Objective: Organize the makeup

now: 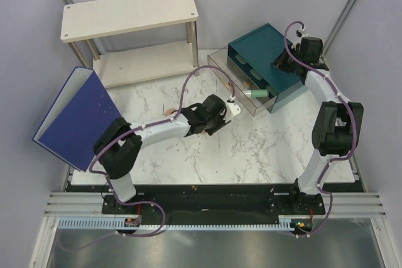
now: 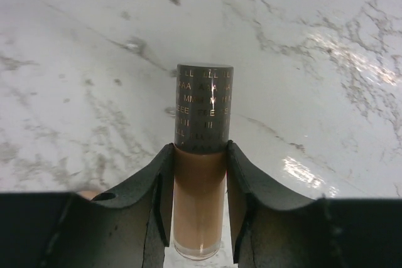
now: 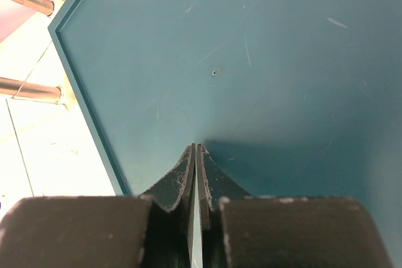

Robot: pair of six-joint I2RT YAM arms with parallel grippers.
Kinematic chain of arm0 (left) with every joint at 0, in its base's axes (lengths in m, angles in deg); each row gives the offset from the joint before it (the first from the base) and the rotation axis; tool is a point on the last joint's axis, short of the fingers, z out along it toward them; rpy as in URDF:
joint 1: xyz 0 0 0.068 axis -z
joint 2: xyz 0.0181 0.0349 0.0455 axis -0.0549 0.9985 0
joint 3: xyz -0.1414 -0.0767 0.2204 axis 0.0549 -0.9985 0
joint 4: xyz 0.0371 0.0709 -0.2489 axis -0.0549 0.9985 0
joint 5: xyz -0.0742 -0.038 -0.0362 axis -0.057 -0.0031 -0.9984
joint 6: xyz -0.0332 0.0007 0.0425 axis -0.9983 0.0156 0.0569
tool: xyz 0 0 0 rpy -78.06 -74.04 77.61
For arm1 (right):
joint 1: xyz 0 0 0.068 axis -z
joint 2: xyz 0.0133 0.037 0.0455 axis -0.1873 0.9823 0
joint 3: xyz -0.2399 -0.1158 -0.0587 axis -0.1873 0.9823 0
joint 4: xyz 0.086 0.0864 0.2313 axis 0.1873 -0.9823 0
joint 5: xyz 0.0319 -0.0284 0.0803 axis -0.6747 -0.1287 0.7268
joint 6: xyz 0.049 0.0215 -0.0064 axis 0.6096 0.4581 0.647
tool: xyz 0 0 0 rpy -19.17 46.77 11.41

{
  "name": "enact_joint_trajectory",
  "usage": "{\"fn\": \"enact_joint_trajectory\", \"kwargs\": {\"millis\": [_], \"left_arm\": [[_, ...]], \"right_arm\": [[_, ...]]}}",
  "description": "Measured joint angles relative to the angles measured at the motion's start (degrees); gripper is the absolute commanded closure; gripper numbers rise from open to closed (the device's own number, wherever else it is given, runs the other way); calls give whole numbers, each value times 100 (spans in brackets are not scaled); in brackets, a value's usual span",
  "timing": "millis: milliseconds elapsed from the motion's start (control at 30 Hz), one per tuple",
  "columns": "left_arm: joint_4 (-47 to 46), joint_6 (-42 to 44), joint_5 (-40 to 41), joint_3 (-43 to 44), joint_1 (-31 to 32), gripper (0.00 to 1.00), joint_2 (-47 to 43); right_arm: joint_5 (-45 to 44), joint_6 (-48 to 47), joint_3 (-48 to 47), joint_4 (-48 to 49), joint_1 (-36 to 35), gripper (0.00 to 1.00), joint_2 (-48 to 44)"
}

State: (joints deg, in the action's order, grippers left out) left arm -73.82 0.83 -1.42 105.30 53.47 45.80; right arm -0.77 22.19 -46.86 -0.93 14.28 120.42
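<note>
- Teal drawer box (image 1: 267,48) stands at the far right of the marble table (image 1: 251,149), with its clear drawer (image 1: 217,61) pulled out toward the table's middle.
- Inside that drawer, close to the box body, a mint-green tube (image 1: 257,93) lies on its side.
- The left gripper (image 1: 231,108) sits just beside the drawer's front wall, on the side away from the box.
- In the left wrist view the left gripper (image 2: 200,149) is clamped on a dark-capped tube (image 2: 202,108). Its black fingers (image 2: 160,192) press both sides of the peach-coloured body.
- The grey cap, printed with gold letters, sticks out beyond the fingertips over the marble (image 2: 94,61).
- Whether the tube touches the table cannot be told.
- A small peach-pink round item (image 1: 169,112) shows beside the left arm, farther from the box than the gripper and partly hidden.
- The right gripper (image 1: 281,64) is over the top of the box. In its wrist view the right gripper (image 3: 196,149) has its fingers pressed together with nothing between them, just above the teal lid (image 3: 264,61).
- Well away from the box, a blue binder (image 1: 75,117) leans at the table's left edge, and a pale wooden shelf (image 1: 132,14) stands at the far left.
</note>
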Motion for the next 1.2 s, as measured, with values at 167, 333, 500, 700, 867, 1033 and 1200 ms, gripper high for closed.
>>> {"fn": "enact_joint_trajectory", "kwargs": {"millis": [167, 333, 500, 700, 867, 1033, 1200], "left_arm": [[63, -4, 955, 518, -39, 98, -271], [181, -114, 1504, 1523, -127, 98, -256], [79, -127, 1484, 2485, -203, 98, -50], [-367, 431, 1357, 2787, -197, 98, 461], [-772, 1167, 1185, 2946, -199, 98, 1029], [-1193, 1679, 1034, 3451, -192, 98, 1628], [-1775, 2227, 916, 3659, -192, 98, 1812]], "right_arm": [[2, 13, 7, 20, 0, 90, 0], [22, 11, 7, 24, 0, 90, 2], [39, 13, 9, 33, 0, 90, 7], [61, 13, 13, 44, -2, 90, 9], [81, 22, 13, 50, -2, 90, 17], [85, 33, 13, 61, -13, 91, 17], [87, 35, 20, 68, -28, 90, 17]]}}
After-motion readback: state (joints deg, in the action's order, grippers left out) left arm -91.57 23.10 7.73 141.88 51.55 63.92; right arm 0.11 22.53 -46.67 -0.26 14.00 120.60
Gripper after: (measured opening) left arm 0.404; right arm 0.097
